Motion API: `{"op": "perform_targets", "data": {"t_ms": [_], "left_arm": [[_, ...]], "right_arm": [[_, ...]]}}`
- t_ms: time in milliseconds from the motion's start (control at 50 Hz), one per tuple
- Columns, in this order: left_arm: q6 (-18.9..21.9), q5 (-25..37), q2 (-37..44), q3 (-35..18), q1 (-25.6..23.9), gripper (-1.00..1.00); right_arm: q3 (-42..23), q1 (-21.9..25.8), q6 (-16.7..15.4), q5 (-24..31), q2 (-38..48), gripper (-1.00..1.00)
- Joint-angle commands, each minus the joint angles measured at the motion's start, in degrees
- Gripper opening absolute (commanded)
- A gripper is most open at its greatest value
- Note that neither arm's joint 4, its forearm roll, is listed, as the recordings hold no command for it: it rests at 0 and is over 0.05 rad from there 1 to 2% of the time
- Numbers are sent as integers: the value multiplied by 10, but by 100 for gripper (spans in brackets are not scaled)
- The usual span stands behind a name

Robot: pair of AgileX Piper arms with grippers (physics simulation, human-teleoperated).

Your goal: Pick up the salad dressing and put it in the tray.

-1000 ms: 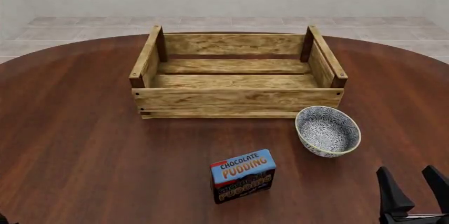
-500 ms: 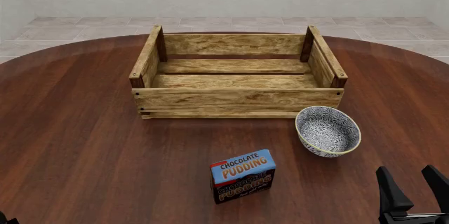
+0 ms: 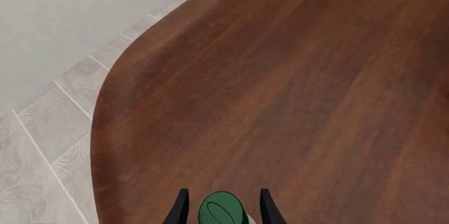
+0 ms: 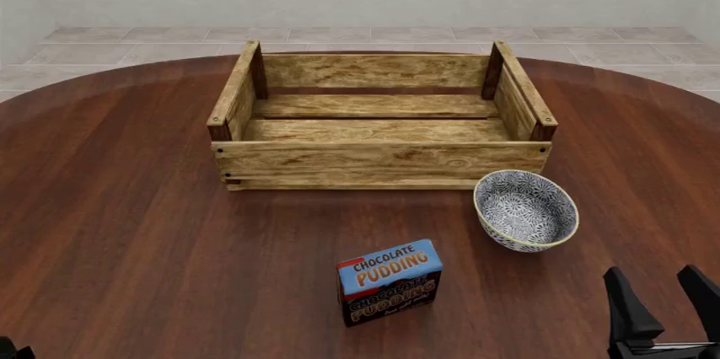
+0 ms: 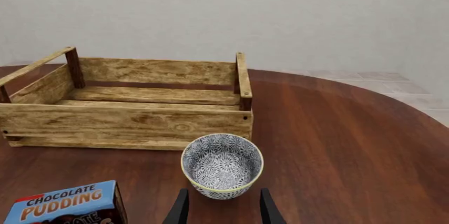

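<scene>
Only the dark green cap of the salad dressing shows, with a sliver of white bottle under it, in the left wrist view. It stands between the fingers of my left gripper, which is open with a gap on each side of the cap. The bottle is out of the front view, and only a dark tip of the left gripper shows at the bottom left corner. The tray is a light-wood slatted crate at the table's far middle and holds nothing; it also shows in the right wrist view. My right gripper is open and empty at the near right.
A blue-patterned bowl sits just in front of the tray's right corner, right ahead of the right gripper. A chocolate pudding box stands near the front middle. The table's rounded edge and tiled floor lie beyond the left gripper.
The left gripper's dark tip has crept slightly further into the front view's bottom left corner. Nothing else has moved.
</scene>
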Motion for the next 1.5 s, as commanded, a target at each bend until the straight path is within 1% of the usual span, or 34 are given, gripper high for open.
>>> {"op": "perform_targets", "data": {"t_ms": [20, 340, 400, 440, 460, 480, 500, 540, 580, 640, 720, 800, 920, 940, 980, 1000, 1040, 1100, 1120, 1200, 1220, 1300, 1360, 1440, 1500], "left_arm": [[2, -34, 34, 9, 6, 100], [-5, -77, 101, 10, 11, 100], [-11, -79, 108, 10, 7, 100], [-21, -55, 92, 10, -10, 100], [-19, -82, 132, 10, -3, 100], [-18, -100, 154, 10, 0, 100], [-14, -103, 155, 10, 0, -100], [-15, -88, 137, 10, -5, -100], [-14, -102, 156, 10, -2, -100], [-15, -85, 133, 10, -10, -100], [-15, -80, 125, 10, -14, -100], [-11, -89, 129, 10, -12, -100], [-11, -83, 118, 10, -29, -100], [-12, -76, 110, 10, -35, -100], [-18, -39, 67, 4, -58, -100], [-18, -36, 65, 4, -58, -100], [-18, -16, 50, -6, -70, -100], [-20, 44, -4, -24, -106, -100], [-20, 55, -13, -33, -109, -100], [-15, 58, -9, -45, -116, -100], [-9, 73, -23, -57, -127, -100], [-4, 92, -39, -77, -140, -100], [-6, 93, -29, -93, -147, -100], [2, 94, -28, -107, -158, -100], [-3, 108, -31, -131, -183, -100]], "right_arm": [[0, -1, 1, 8, -8, 100], [0, -3, 2, 11, -12, 100], [0, -3, 2, 11, -11, 100], [0, -3, 2, 9, -9, 100], [0, -3, 2, 9, -9, 100], [0, -3, 2, 9, -9, 100], [0, -3, 2, 9, -9, 100], [0, -3, 2, 9, -9, 100], [0, -3, 3, 9, -9, 100], [0, -4, 3, 8, -8, 100], [0, -4, 3, 5, -6, 100], [0, -4, 4, 3, -3, 100], [0, -4, 4, 1, -1, 100], [0, -4, 4, 0, 0, 100], [0, -4, 5, -1, 0, 100], [0, -4, 5, -1, 0, 100], [0, -4, 5, 0, 0, 100], [0, -5, 6, 1, -2, 100], [0, -5, 6, 0, -1, 100], [0, -6, 7, -1, 0, 100], [0, -6, 7, -1, 0, 100], [0, -5, 8, -2, 1, 100], [0, -5, 8, 0, 0, 100], [0, -4, 8, -2, 1, 100], [0, -4, 8, 0, 0, 100]]}}
